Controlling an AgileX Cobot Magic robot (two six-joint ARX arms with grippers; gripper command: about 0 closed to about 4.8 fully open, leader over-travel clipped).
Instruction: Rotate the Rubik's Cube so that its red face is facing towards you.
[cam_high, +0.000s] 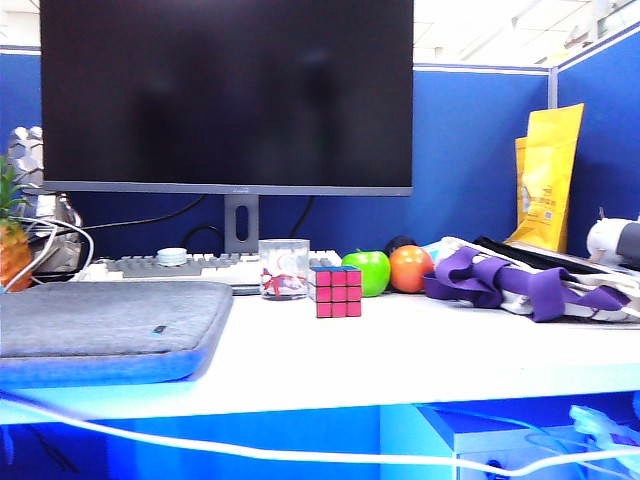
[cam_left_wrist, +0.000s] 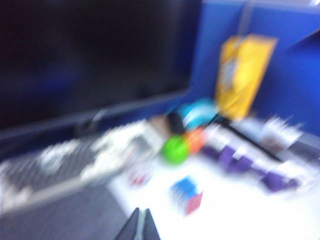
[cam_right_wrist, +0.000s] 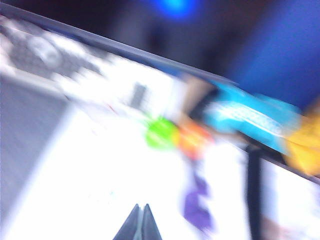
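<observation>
Blue-partitioned cubicle, white worktop (cam_high: 400, 360) under a big dark monitor (cam_high: 226, 95). Rubik's Cube (cam_high: 338, 292) sits on the worktop near centre, its red face (cam_high: 338, 295) toward the exterior camera, blue on top. Clear cup (cam_high: 284, 268) just left of it, green apple (cam_high: 368, 272) just behind-right, orange (cam_high: 410, 268) beside the apple. Wrist views are blurred. Left pincer (cam_left_wrist: 141, 226) closed, empty, above the worktop, apart from the cube. Right pincer (cam_right_wrist: 140, 223) closed, empty, over bare worktop.
</observation>
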